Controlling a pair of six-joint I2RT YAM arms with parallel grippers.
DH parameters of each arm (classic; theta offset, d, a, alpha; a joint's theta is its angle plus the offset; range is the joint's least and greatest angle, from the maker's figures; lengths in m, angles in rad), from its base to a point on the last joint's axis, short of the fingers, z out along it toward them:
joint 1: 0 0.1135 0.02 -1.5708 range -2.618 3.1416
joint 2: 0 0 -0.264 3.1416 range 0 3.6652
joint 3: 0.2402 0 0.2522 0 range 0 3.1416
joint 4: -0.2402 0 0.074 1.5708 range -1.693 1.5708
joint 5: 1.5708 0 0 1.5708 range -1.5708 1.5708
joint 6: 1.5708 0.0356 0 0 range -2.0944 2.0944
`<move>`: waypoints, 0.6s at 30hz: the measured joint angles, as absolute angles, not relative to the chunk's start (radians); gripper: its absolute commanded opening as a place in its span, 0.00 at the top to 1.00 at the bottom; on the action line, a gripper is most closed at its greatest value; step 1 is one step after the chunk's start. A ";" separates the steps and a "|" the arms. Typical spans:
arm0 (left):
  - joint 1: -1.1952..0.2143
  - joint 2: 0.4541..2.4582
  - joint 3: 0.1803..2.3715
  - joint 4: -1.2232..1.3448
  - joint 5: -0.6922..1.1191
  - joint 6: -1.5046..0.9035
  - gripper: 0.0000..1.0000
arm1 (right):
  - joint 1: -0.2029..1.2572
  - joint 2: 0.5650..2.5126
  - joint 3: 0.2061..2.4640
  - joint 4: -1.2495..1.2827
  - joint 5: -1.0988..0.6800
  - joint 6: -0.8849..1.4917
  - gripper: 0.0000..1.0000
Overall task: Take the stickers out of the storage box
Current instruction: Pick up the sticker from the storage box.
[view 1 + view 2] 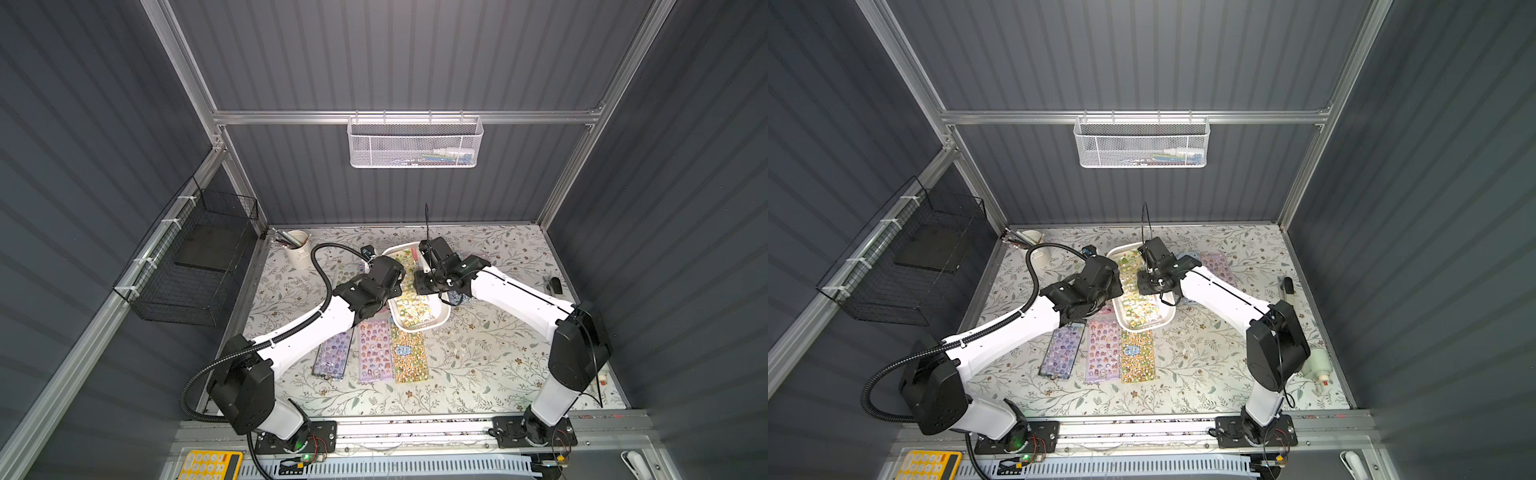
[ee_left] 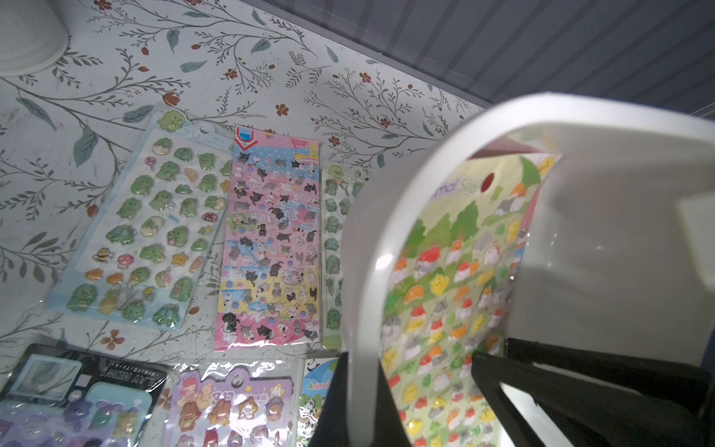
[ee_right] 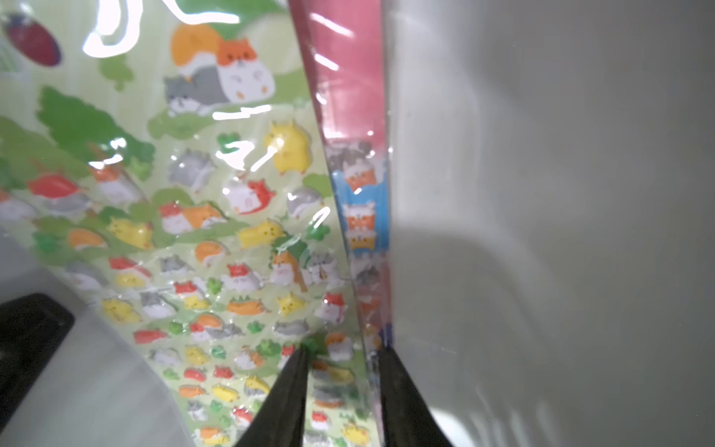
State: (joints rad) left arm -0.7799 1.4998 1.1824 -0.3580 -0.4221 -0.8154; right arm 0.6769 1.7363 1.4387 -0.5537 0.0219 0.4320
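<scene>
Looking down from a top view, we find the storage box [image 1: 446, 312] near the middle of the floral table [image 1: 498, 357], between the two arms, with stickers [image 1: 417, 305] lying inside it. Our left gripper [image 2: 410, 362] is pinching the box's side wall, with one black finger outside the rim and one inside, both pressed against the white plastic. Our right gripper [image 3: 345, 350] reaches down into the box. Its jaws stand slightly apart, one tip on the top green hamster sheet [image 3: 201, 216] and the other at the edge of a pink sheet [image 3: 348, 96] beneath it, beside the box wall. We see nothing clamped between them. Three more sheets lie side by side on the table just in front of the box: a purple sheet [image 1: 331, 353], a lilac sheet [image 1: 376, 351] and an orange-yellow sheet [image 1: 409, 353]. The left wrist view shows a green dinosaur sheet [image 2: 147, 232] and a pink cat sheet [image 2: 271, 240] flat on the table beside the box.
</scene>
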 measured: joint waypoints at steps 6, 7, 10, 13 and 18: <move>-0.779 1.500 1.182 -0.359 -0.427 -0.815 1.00 | 0.673 1.729 1.425 -0.535 -0.006 0.437 0.77; -0.779 1.500 1.182 -0.359 -0.427 -0.815 1.00 | 0.672 1.725 1.420 -0.531 -0.010 0.437 0.78; -0.779 1.500 1.182 -0.359 -0.427 -0.815 1.00 | 0.670 1.707 1.401 -0.518 -0.026 0.439 0.81; -0.779 1.500 1.180 -0.358 -0.426 -0.815 1.00 | 0.669 1.679 1.369 -0.492 -0.047 0.437 0.82; -0.779 1.501 1.180 -0.357 -0.427 -0.815 1.00 | 0.667 1.626 1.305 -0.448 -0.096 0.436 0.85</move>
